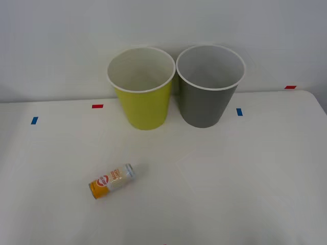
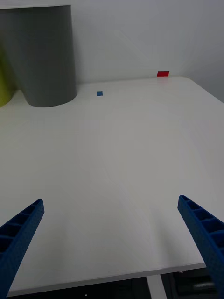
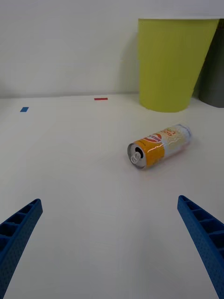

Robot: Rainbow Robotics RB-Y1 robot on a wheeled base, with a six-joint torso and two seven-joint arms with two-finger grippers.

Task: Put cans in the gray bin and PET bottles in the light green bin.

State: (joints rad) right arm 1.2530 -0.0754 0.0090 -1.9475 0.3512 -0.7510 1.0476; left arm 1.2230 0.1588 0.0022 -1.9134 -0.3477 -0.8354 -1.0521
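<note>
Lying on its side on the white table (image 1: 245, 194), the orange-and-white aluminium drink can (image 1: 112, 180) rests in front of the large yellow-green tapered round bin (image 1: 143, 102), well apart from it, in the front view. The large dark gray tapered round bin (image 1: 208, 97) stands just beside the yellow-green bin. Both bins look empty as far as their interiors show, so sorting is judged not yet begun; the can remains to be placed in the gray bin.

Right wrist view: the right gripper (image 2: 112, 243) hovers over bare table, jaws spread wide, holding nothing, the gray bin (image 2: 44, 56) well ahead.

Left wrist view: the left gripper (image 3: 112, 243) hovers with jaws spread wide, the can (image 3: 160, 145) between it and the yellow-green bin (image 3: 172, 65), opened top toward the gripper.
</note>
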